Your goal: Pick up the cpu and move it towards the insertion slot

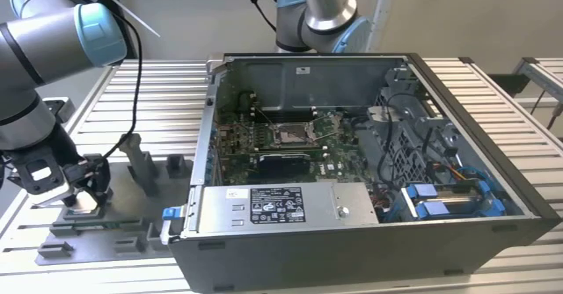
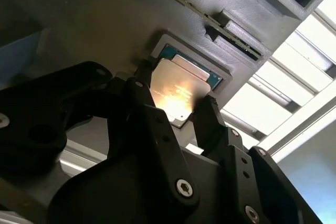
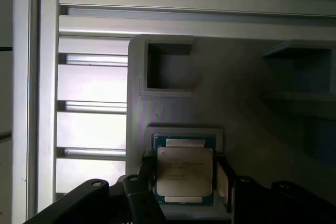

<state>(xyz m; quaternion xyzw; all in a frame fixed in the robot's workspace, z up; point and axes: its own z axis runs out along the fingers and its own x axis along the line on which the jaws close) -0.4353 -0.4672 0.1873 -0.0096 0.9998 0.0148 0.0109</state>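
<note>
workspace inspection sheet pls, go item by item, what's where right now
surface: slatted metal table, carrying the grey tray and the open computer case
job's things: cpu lies flat in its pocket of the tray; insertion slot sits on the green board inside the case, well apart from the cpu
clutter: a memory stick stands in the tray near the cpu
hand: low over the tray, right at the cpu
cables: black cable hangs beside the arm; wire bundle inside the case
surroundings: pale wall behind the table
</note>
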